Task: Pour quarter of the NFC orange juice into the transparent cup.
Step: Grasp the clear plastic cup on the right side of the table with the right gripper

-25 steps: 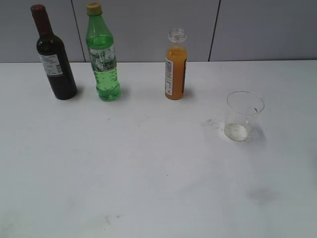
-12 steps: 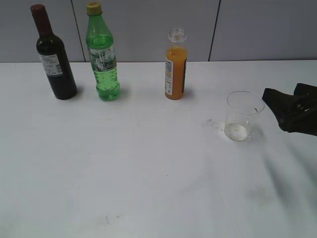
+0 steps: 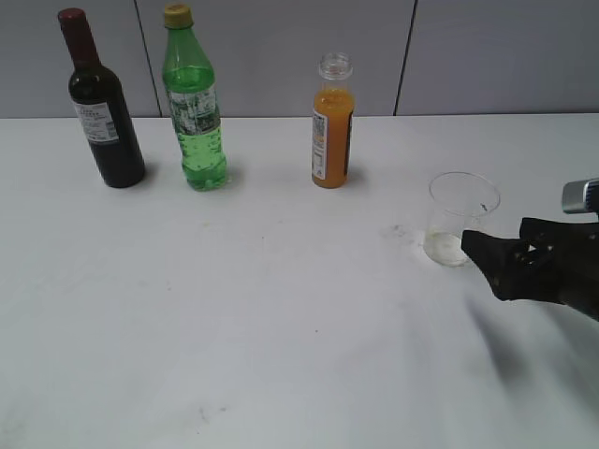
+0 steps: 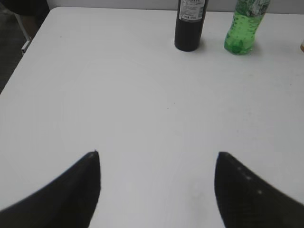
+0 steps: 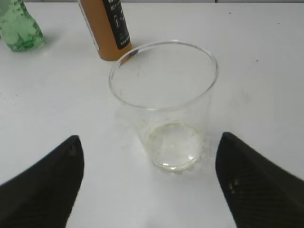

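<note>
One small juice bottle (image 3: 332,122) stands upright and capless at the back of the white counter (image 3: 281,318), mostly full of orange liquid. To its right and nearer, well apart, stands the clear cup (image 3: 460,218). The right gripper (image 5: 149,183) sits just beside the cup, its fingers (image 5: 45,183) released and spread wide. The left gripper (image 4: 156,190) hangs over bare counter, fingers likewise released. A green bottle (image 3: 195,103) and a dark wine bottle (image 3: 101,103) stand farther left.

- Orange juice bottle (image 3: 332,126), black-and-white label, far centre.
- Colourless clear cup (image 3: 460,218), right.
- Green bottle (image 3: 194,103), yellow cap.
- Dark wine bottle (image 3: 101,105), far left.
- White table (image 3: 262,327).
</note>
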Controlling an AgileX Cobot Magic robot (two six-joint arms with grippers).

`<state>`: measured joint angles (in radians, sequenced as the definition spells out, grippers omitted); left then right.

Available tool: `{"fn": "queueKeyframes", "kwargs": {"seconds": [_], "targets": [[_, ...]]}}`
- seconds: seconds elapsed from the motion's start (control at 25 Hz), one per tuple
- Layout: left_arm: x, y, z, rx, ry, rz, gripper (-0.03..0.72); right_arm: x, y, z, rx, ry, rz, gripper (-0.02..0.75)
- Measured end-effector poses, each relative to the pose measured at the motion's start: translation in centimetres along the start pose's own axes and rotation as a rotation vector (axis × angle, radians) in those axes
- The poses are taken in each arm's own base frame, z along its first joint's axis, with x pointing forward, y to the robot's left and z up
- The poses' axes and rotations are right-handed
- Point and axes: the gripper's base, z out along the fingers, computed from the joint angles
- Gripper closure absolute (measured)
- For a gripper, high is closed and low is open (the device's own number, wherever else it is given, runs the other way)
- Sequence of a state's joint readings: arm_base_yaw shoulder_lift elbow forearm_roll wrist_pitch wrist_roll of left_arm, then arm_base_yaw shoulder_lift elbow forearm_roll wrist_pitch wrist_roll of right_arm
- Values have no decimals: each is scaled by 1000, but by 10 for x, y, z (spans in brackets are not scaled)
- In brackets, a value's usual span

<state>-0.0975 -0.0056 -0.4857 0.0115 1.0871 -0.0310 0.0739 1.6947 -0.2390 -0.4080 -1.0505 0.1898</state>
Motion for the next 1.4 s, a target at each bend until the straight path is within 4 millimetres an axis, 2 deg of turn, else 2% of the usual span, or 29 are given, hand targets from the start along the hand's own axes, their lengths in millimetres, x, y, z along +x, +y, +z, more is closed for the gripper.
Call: {"fn": "queueKeyframes", "kwargs": {"seconds": [0.24,0.36,0.68,0.8,1.08,1.4], "targets": [[0,0,0,0,0,0,118,10,0,6,-16,-9,-176,69],[0,0,0,0,0,0,118,15,-2,9,-8,-11,-174,69],[0,0,0,0,0,0,118,48,-9,17,28,112,-106,71],[0,0,0,0,0,0,118,54,-9,17,29,136,-97,71],[0,0,0,0,0,0,118,47,-13,29,28,93,-143,73],[0,0,0,0,0,0,118,24,-17,57,-36,-18,-185,73]]}}
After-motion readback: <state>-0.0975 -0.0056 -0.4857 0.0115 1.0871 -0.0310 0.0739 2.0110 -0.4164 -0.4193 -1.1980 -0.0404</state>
